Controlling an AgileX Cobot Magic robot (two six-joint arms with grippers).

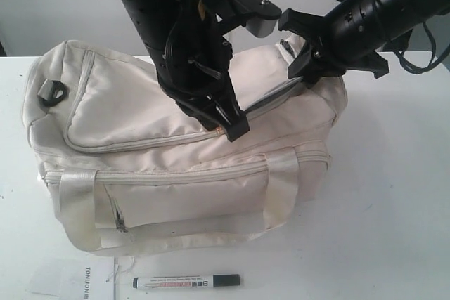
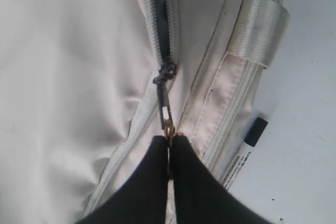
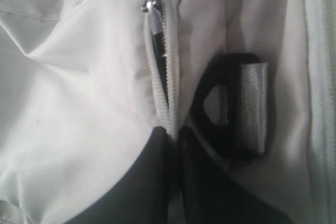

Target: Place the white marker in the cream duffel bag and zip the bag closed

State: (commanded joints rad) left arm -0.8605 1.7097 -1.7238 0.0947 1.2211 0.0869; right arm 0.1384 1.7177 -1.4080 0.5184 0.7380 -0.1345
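The cream duffel bag (image 1: 140, 114) lies on the white table with its curved top flap facing up. My left gripper (image 1: 235, 130) (image 2: 170, 139) is shut on the brass-tipped zipper pull (image 2: 165, 109) of the top zip. Beyond the slider (image 2: 167, 72) the zip gapes, showing dark lining. At the bag's right end my right gripper (image 1: 301, 68) (image 3: 173, 132) is shut on the zip's edge, beside a dark end ring (image 3: 220, 114). The white marker (image 1: 186, 282) (image 2: 242, 157), black-capped with a red label, lies on the table in front of the bag, outside it.
A white printed sheet (image 1: 74, 279) lies at the front left corner. Pale webbing handles (image 1: 77, 205) hang down the bag's front over the zip pocket (image 1: 190, 201). A dark ring (image 1: 53, 92) sits at the bag's left end. Both arms crowd the air above the bag's right half.
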